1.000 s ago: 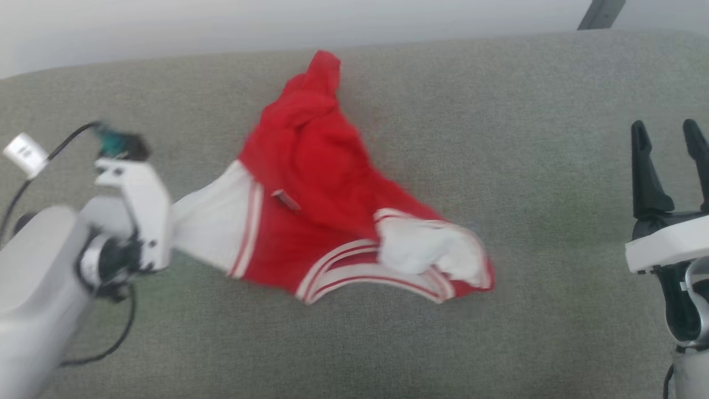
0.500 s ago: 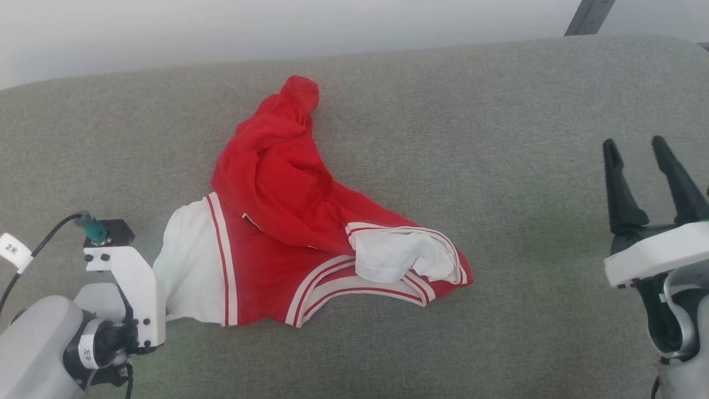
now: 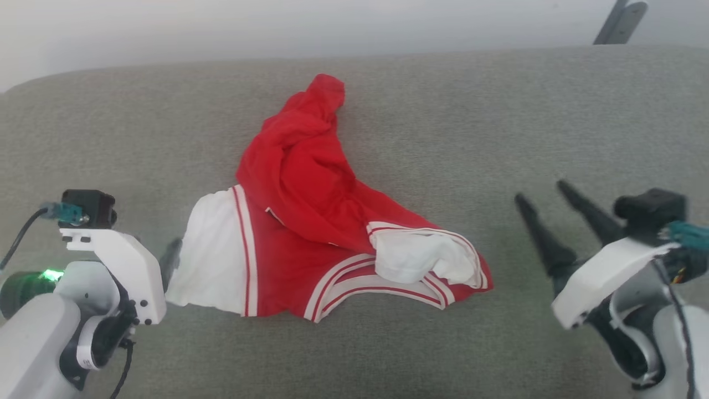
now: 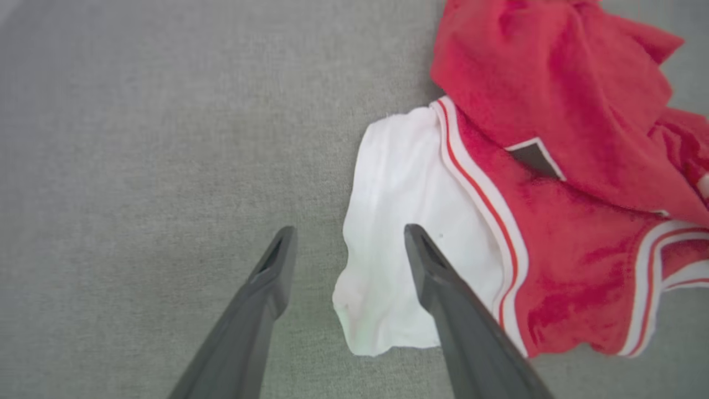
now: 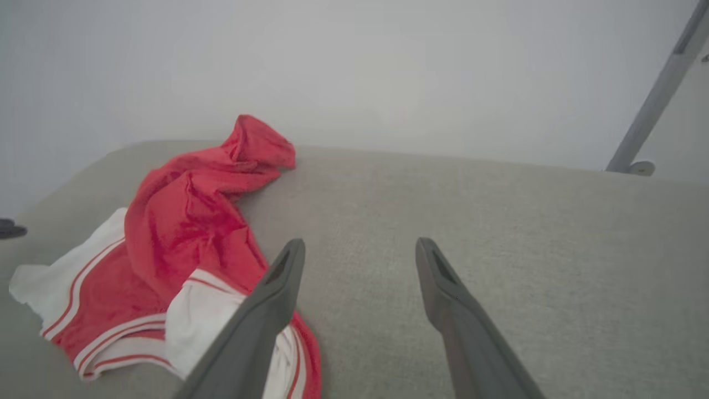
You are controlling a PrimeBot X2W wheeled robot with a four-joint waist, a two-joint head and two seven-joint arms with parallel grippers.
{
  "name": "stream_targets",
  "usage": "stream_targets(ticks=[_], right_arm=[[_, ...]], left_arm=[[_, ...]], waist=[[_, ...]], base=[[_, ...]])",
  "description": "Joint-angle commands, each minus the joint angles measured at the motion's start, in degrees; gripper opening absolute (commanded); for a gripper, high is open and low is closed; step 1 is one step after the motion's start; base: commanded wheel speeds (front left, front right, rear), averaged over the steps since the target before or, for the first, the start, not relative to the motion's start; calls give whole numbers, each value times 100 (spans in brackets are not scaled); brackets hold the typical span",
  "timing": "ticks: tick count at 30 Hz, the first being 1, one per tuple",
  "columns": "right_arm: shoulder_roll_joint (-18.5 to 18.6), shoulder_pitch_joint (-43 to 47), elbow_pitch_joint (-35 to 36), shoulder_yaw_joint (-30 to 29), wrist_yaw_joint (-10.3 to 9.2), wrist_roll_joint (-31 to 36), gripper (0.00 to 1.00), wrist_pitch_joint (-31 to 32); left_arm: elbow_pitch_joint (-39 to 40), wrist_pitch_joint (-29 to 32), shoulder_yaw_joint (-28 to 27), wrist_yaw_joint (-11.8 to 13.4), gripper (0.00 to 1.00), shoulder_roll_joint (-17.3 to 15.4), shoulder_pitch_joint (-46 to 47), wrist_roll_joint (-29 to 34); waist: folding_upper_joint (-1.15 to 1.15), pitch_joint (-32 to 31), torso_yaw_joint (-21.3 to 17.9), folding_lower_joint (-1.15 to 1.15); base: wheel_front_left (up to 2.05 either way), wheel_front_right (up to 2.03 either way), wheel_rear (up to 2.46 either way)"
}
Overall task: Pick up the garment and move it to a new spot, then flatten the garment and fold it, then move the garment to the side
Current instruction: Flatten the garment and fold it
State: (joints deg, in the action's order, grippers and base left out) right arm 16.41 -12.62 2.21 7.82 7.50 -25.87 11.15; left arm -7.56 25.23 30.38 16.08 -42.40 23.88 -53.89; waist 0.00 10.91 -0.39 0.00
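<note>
The garment (image 3: 299, 221) lies crumpled on the grey cushion (image 3: 443, 138), red body bunched toward the far edge, white sleeve parts and striped trim at the near side. In the left wrist view my left gripper (image 4: 347, 237) stands open at the white sleeve (image 4: 388, 221), one finger over the cloth and the other over bare cushion, gripping nothing. One dark fingertip (image 3: 171, 257) shows in the head view beside the sleeve's left edge. My right gripper (image 3: 543, 193) is open to the right of the garment (image 5: 183, 221), tilted toward it and apart from it.
The cushion's far edge meets a pale wall (image 3: 277, 27). A grey metal leg (image 3: 620, 22) rises at the back right. Bare cushion stretches to the right of the garment and along the near edge.
My left gripper has opened and let go of the white sleeve, which now lies flat. My right gripper has tilted left toward the garment. The camera has shifted.
</note>
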Motion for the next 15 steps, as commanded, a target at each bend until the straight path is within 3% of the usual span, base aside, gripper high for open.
stream_targets(ticks=[1,7,12,15], right_arm=[[78,67,52,143,-2,-104,100,145],[517,119,226,825,-1,-557,100,924],[859,69,342,1131,-2,-850,100,1454],[957,22,339,1189,-2,-899,100,1580]], left_arm=[[50,-254,-45,-27,100,22,-105,106],[216,-1513,-239,-104,100,176,-386,412],[228,-2677,-396,-148,100,405,-674,668],[220,-3036,-414,-129,100,501,-754,737]], waist=[[0,9,93,0],[0,51,393,0],[0,106,727,0],[0,141,850,0]], base=[[0,0,0],[0,0,0],[0,0,0],[0,0,0]])
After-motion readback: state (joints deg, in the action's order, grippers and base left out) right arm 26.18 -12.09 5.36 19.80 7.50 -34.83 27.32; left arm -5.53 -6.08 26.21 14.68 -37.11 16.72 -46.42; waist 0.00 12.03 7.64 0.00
